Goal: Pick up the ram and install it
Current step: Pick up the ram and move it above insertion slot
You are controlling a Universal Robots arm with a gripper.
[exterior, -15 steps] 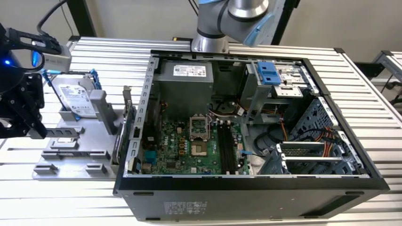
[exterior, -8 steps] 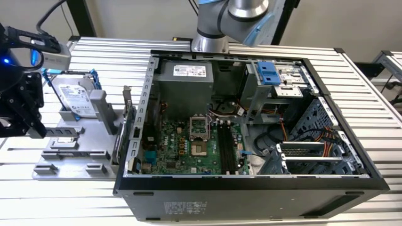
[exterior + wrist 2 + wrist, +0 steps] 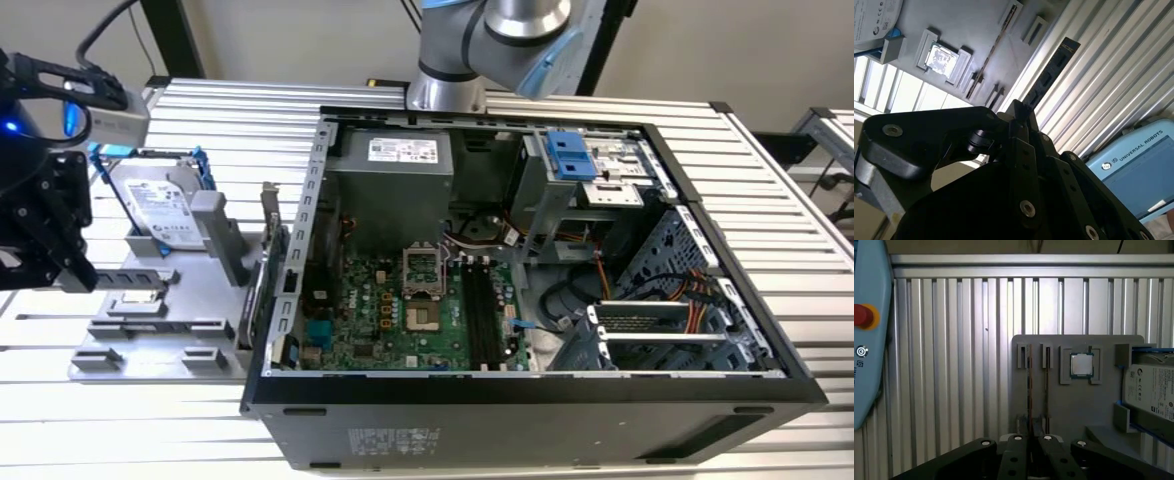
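Gripper (image 3: 51, 235) hangs over the grey holder (image 3: 160, 330) near the table's (image 3: 240, 120) edge at the exterior view's left, clenched on the ram (image 3: 1051, 72). Pickup looks done. Rightward, the computer case's (image 3: 534, 420) black memory slots (image 3: 478, 310) look unfilled; install not yet done.

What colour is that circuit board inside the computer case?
Green circuit board; exterior view shows it best.

An open computer case (image 3: 534, 400) lies on the ribbed metal table (image 3: 227, 120), green motherboard (image 3: 387, 315) showing. On the exterior view's left, a grey holder (image 3: 200, 305) carries a silver hard drive (image 3: 160, 205) and a square chip (image 3: 1081, 365).
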